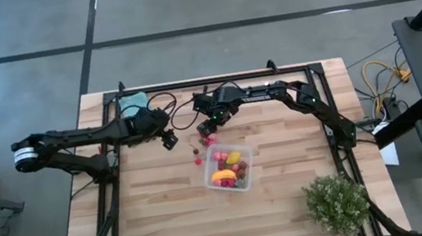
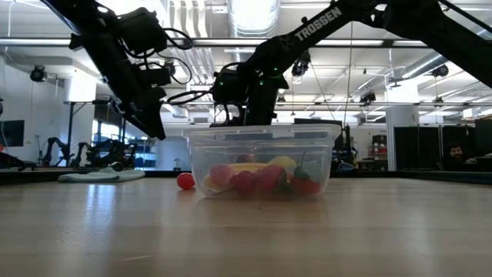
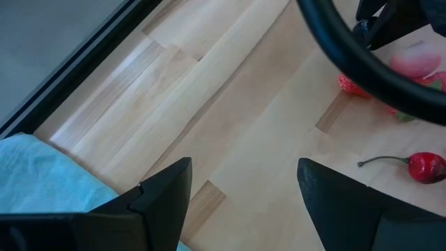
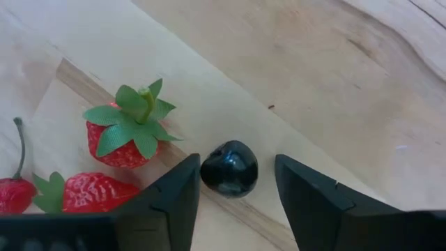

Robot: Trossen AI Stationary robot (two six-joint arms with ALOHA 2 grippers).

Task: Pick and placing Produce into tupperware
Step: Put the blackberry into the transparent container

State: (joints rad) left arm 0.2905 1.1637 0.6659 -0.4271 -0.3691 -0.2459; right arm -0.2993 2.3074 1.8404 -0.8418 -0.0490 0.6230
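On the pale, planked wooden bench [image 1: 160, 224], the clear, round-cornered tupperware [image 1: 230, 167] sits near the middle, already holding yellow-orange and pink produce, while a few loose red pieces lie just beside its far-left corner. Your right pincer [image 4: 233, 183] hangs released over that loose cluster, its dark fingers straddling a small glossy black fruit [image 4: 229, 169]. To do this step well, come straight down so both fingers flank the fruit evenly. It looks smooth and rounded, so it will likely squirt out if you close off-centre or too high. Close gently and lift clear before you swing toward the tub.

Watch the two bumpy red strawberries [image 4: 124, 132] with soft green leaf caps, close by one finger; don't trap a leaf.

Your left pincer [image 3: 244, 188] waits released well above the bench, near the teal cloth [image 3: 42, 174], a red cherry [image 3: 426, 166] with a thin stem ahead of it.
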